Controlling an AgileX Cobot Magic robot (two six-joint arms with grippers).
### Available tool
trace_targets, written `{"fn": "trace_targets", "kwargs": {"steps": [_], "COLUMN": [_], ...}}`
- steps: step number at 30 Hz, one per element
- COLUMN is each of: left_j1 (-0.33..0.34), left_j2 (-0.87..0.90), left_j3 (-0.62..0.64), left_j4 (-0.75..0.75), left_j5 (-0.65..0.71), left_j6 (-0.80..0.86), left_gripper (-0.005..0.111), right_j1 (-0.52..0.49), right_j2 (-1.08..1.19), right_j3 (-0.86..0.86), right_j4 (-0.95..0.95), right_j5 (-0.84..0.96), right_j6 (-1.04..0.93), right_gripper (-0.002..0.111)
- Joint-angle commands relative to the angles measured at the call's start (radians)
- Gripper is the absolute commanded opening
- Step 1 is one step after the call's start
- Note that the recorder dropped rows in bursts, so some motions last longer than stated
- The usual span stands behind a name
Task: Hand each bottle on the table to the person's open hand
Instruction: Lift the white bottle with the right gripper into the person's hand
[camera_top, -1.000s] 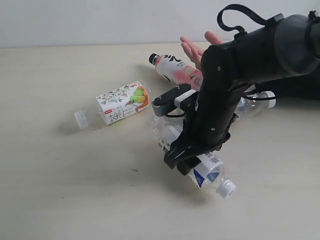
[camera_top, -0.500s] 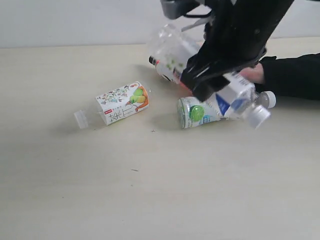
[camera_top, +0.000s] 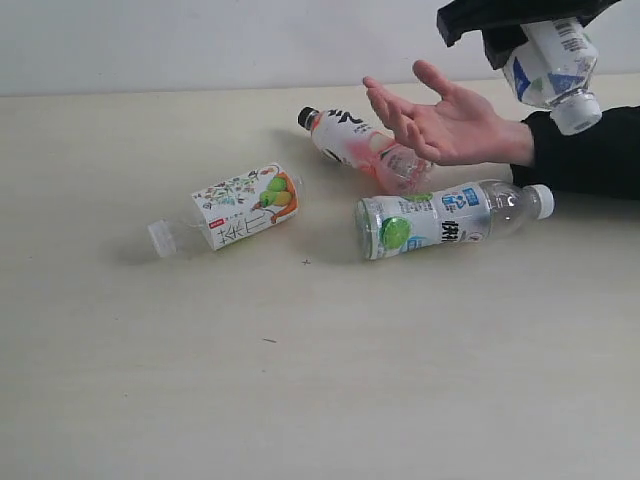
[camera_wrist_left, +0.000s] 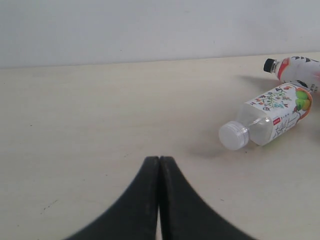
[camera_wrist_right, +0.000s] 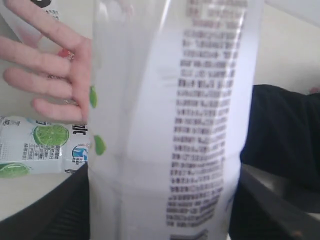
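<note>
My right gripper (camera_top: 520, 25) is shut on the plain white bottle (camera_top: 548, 62), held high at the top right, cap down, above and right of the person's open hand (camera_top: 440, 122). In the right wrist view that bottle (camera_wrist_right: 175, 115) fills the frame between the fingers (camera_wrist_right: 55, 210), with the hand (camera_wrist_right: 55, 75) behind it. On the table (camera_top: 300, 380) lie the pink bottle (camera_top: 360, 145), the green-and-white bottle (camera_top: 440, 218) and the floral bottle (camera_top: 235, 210). My left gripper (camera_wrist_left: 159, 161) is shut and empty, low over the table, with the floral bottle (camera_wrist_left: 270, 117) off to one side.
The person's arm in a black sleeve (camera_top: 590, 150) rests along the table's right side. A pale wall (camera_top: 200, 40) runs behind the table's far edge.
My right gripper lifted the plain white bottle off the table and carried it up and to the right, past the open hand. The green-and-white bottle came into view.
</note>
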Motion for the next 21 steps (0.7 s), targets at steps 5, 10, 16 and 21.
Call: {"fn": "trace_targets", "kwargs": {"steps": [5, 10, 16, 21], "left_j1": [0.003, 0.003, 0.003, 0.003], "left_j2": [-0.005, -0.005, -0.005, -0.005], "left_j3": [0.003, 0.003, 0.003, 0.003], "left_j4": [0.005, 0.005, 0.005, 0.005], "left_j5": [-0.007, -0.007, -0.007, -0.007], "left_j6": [-0.004, -0.004, -0.004, -0.004], "left_gripper": [0.003, 0.003, 0.003, 0.003], "right_j1": [-0.088, -0.09, -0.09, -0.09], "right_j2": [0.234, 0.366, 0.468, 0.498], "right_j3": [-0.175, -0.291, -0.389, -0.399], "right_j4": [0.126, 0.124, 0.182, 0.226], "right_j5": [0.063, 0.063, 0.063, 0.063], "right_j6": [-0.114, -0.169, -0.199, -0.231], "right_gripper": [0.0, 0.0, 0.0, 0.0]}}
